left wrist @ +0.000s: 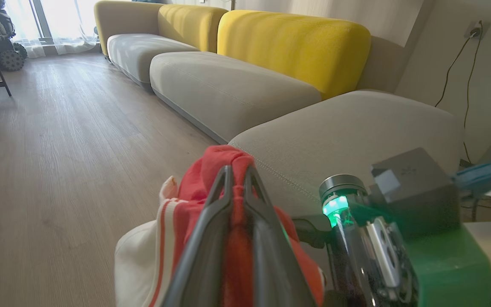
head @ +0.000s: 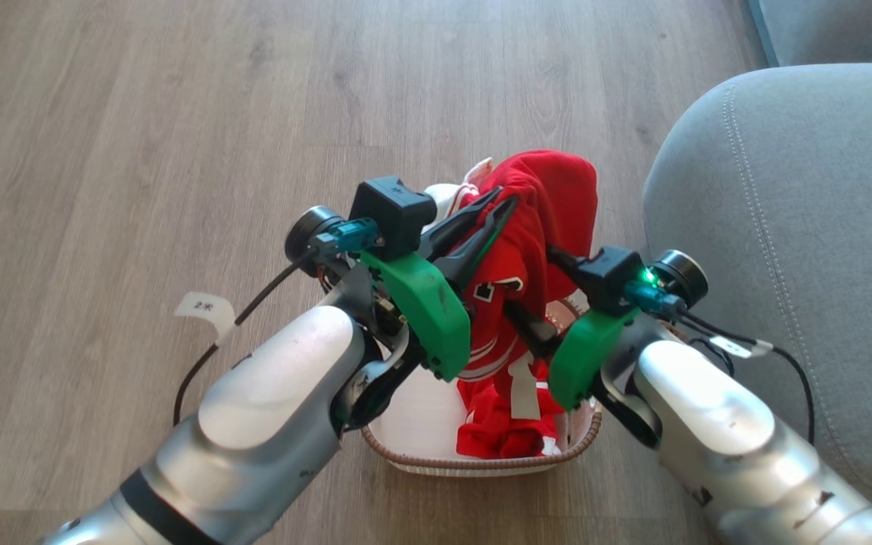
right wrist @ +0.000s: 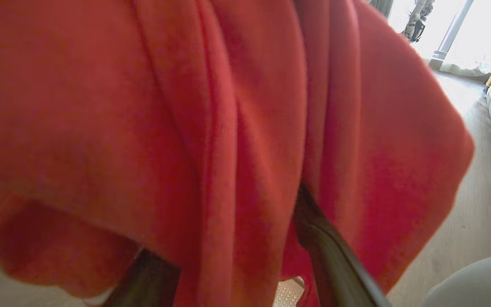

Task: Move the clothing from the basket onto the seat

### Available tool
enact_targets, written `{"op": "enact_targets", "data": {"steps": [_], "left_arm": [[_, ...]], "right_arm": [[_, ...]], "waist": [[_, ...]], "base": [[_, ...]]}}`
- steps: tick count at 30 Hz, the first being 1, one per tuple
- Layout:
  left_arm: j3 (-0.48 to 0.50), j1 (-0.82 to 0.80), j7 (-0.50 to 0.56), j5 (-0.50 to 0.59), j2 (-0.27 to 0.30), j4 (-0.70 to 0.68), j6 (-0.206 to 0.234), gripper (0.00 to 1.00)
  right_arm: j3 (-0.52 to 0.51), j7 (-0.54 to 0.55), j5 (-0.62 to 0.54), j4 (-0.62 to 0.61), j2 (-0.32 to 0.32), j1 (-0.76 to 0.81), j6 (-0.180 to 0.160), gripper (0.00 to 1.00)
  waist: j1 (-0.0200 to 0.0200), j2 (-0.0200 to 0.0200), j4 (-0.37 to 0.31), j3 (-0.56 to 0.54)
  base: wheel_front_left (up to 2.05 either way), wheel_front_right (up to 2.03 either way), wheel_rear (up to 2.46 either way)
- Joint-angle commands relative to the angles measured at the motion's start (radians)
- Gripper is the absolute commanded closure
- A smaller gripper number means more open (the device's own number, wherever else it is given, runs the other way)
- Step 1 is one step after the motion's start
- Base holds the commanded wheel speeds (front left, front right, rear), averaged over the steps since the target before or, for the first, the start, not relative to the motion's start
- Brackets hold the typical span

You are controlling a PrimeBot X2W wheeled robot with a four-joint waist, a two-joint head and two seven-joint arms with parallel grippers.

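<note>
two grippers meet at the red clothing in the head view. the bundle is lifted above the white basket at 6 o'clock of the picture. its lower end hangs down inside the basket's right half, with white stripes and a dark mark showing. the grey seat takes the 3 o'clock side, near the basket. wooden floor spreads from 9 to 12 o'clock, with a paper tag on the left arm's cable at 9 o'clock of the basket.

the left wrist view adds the room beyond: the seat at 3 o'clock, more sofa cushions running toward 11 o'clock under yellow backrests, and a wall socket at 1 o'clock. the right wrist view sits close against the clothing, blurred. a scrap of perforated basket wall shows at 6 o'clock and a seat corner at 5 o'clock.

the left gripper is pressed together on a fold near the top of the bundle. its own view shows red fabric pinched between the two fingers. the right gripper stands spread wide at 5 o'clock of the bundle's top. its fingers are pushed in under the hanging fabric, which drapes over and between them without being pinched.
</note>
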Motion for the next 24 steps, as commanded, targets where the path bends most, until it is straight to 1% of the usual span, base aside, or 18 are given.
{"op": "enact_targets", "data": {"steps": [1, 2, 3, 6, 22, 23, 24], "left_arm": [[0.038, -0.050, -0.002, -0.007, 0.006, -0.027, -0.002, 1.00], [0.038, -0.050, -0.002, -0.008, 0.006, -0.026, -0.002, 1.00], [0.038, -0.050, -0.002, -0.009, 0.007, -0.024, -0.001, 1.00], [0.041, -0.049, -0.004, -0.011, 0.011, -0.022, 0.001, 1.00], [0.052, -0.042, -0.019, -0.019, 0.033, -0.010, 0.017, 1.00], [0.052, -0.041, -0.020, -0.019, 0.034, -0.010, 0.018, 0.82], [0.052, -0.039, -0.021, -0.020, 0.034, -0.010, 0.019, 0.46]], "right_arm": [[0.010, -0.014, 0.010, -0.008, 0.024, -0.044, 0.007, 0.00], [0.011, -0.016, 0.013, 0.000, 0.028, -0.050, 0.007, 0.55], [0.013, -0.017, 0.016, 0.007, 0.031, -0.054, 0.007, 1.00], [0.009, -0.017, 0.023, -0.010, 0.034, -0.058, 0.007, 1.00], [-0.076, -0.018, 0.038, -0.123, -0.001, 0.019, 0.007, 1.00], [-0.084, -0.018, 0.039, -0.134, -0.004, 0.027, 0.007, 1.00], [-0.094, -0.018, 0.041, -0.144, -0.006, 0.035, 0.007, 1.00]], "waist": [[0.0000, 0.0000, 0.002, -0.001], [0.0000, 0.0000, 0.002, -0.002], [0.0000, 0.0000, 0.002, -0.002], [0.0000, 0.0000, 0.001, -0.002], [0.0000, 0.0000, -0.014, -0.008], [0.0000, 0.0000, -0.015, -0.009], [0.0000, 0.0000, -0.017, -0.011]], "base": [[0.00, 0.00, 0.00], [0.00, 0.00, 0.00], [0.00, 0.00, 0.00], [0.00, 0.00, 0.00], [0.00, 0.00, 0.00], [0.00, 0.00, 0.00], [0.00, 0.00, 0.00]]}}
